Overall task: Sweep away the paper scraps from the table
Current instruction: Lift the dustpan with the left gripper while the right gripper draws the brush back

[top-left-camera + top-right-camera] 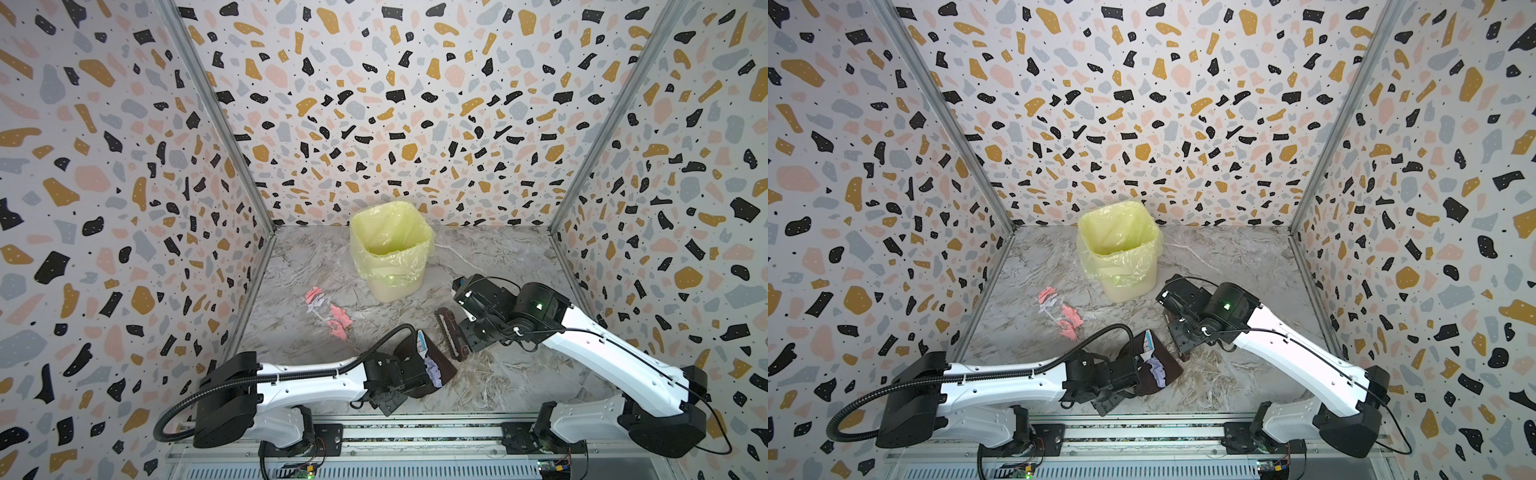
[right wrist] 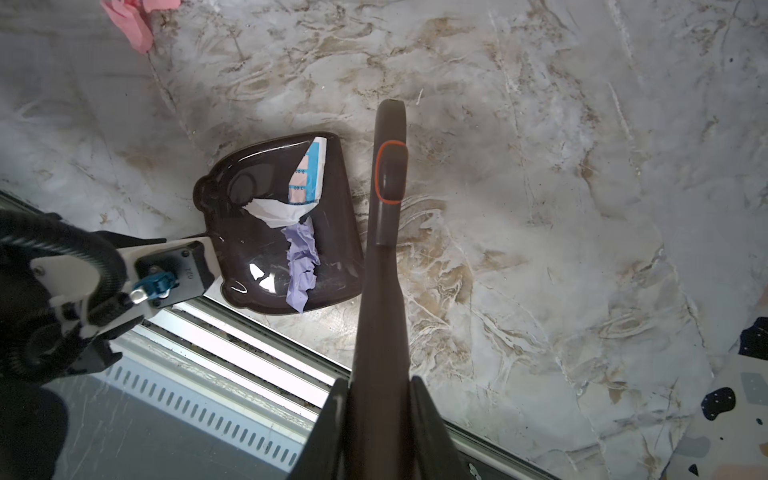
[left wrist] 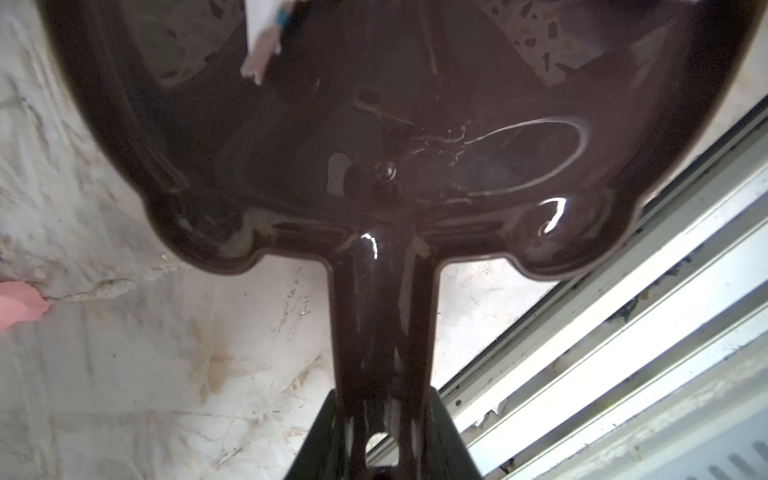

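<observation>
Left end effector (image 3: pixel 382 432) clamped on dustpan (image 2: pixel 245 245) handle, right end effector (image 2: pixel 376 415) gripping brush (image 2: pixel 388 174) — pink paper scraps (image 1: pixel 338 322) on table (image 1: pixel 498 374)

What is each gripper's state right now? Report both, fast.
The left gripper is closed, holding the dustpan by its handle.
The right gripper is closed, holding the brush by its handle.

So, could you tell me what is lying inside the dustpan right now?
Inside the dustpan lie a crumpled lilac scrap and a torn white scrap with blue and pink print. Anything beneath them is hidden.
</observation>
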You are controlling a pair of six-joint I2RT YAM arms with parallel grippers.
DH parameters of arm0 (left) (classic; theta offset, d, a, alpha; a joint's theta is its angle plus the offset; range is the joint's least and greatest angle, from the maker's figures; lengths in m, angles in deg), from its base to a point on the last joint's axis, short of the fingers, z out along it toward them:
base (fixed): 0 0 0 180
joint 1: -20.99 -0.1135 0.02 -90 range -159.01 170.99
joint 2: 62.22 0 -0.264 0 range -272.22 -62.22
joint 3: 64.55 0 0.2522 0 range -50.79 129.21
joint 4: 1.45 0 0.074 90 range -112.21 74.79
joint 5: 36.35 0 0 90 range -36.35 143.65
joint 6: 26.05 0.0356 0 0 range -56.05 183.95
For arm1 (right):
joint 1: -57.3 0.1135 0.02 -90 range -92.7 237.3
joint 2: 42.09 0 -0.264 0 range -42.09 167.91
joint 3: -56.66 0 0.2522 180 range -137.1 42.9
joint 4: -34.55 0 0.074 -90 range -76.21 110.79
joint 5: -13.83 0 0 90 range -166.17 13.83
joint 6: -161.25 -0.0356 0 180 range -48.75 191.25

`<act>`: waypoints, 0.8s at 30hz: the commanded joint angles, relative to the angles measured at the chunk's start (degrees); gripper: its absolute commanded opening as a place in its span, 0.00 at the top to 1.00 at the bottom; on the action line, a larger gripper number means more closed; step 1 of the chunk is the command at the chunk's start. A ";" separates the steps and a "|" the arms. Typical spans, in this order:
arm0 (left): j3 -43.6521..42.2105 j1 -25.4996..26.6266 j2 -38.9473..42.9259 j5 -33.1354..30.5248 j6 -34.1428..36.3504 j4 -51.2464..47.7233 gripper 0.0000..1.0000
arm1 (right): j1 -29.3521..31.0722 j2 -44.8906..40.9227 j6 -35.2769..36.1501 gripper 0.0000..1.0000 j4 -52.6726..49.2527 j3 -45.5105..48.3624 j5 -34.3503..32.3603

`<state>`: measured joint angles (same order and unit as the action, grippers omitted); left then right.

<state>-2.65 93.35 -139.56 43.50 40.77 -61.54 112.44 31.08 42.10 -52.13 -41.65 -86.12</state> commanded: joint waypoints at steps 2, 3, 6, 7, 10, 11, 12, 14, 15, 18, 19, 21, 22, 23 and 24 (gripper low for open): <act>3.81 -0.37 3.12 -2.24 0.73 0.15 1.00 | -5.38 -6.35 0.10 1.00 3.04 2.27 1.25; 4.50 -0.37 3.56 -2.33 0.77 -0.14 1.00 | -6.83 -7.56 0.52 1.00 3.75 3.03 1.91; 6.81 -0.37 4.58 -2.91 0.77 -1.83 1.00 | -11.12 -10.58 1.67 1.00 5.76 5.43 4.41; 7.85 -0.31 4.95 -2.97 0.56 -2.37 1.00 | -12.47 -11.51 2.12 1.00 6.38 6.17 5.06; 11.45 -0.29 6.42 -3.23 -0.46 -4.08 1.00 | -17.57 -14.48 3.64 1.00 8.05 8.25 8.05; 12.89 -0.29 6.82 -3.53 -0.92 -4.97 1.00 | -19.44 -15.31 4.21 1.00 8.57 8.73 9.27; 14.49 -0.29 7.01 -3.72 -1.29 -6.14 1.00 | -21.34 -15.90 4.93 1.00 8.87 8.99 10.35; 17.39 -0.30 7.03 -4.08 -1.94 -8.79 1.00 | -24.43 -16.64 6.36 1.00 9.41 9.48 12.46; 19.31 -0.33 6.86 -4.24 -2.17 -10.34 1.00 | -25.90 -16.78 7.03 1.00 9.59 9.64 13.58; 23.67 -0.37 6.25 -5.34 -3.23 -14.62 1.00 | -28.92 -17.06 8.45 1.00 10.39 10.03 16.31; 24.76 -0.37 6.07 -5.56 -3.44 -15.63 1.00 | -29.59 -17.07 8.70 1.00 10.64 10.14 16.85; 26.88 -0.53 5.88 -5.67 -3.82 -17.26 1.00 | -30.68 -17.03 9.26 1.00 11.19 10.34 17.84; 27.77 -0.63 5.78 -5.72 -4.09 -17.91 1.00 | -30.91 -17.01 9.46 1.00 11.36 10.41 18.20; 28.98 -0.88 5.76 -5.87 -4.18 -18.72 1.00 | -31.33 -17.00 9.67 1.00 11.46 10.52 18.48; 30.10 -1.14 5.62 -6.21 -4.24 -19.50 1.00 | -31.61 -17.00 9.86 1.00 11.53 10.54 18.67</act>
<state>24.41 92.96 -133.81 39.19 37.65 -76.77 81.60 14.92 50.06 -42.84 -30.72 -70.01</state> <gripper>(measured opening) 0.284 0.237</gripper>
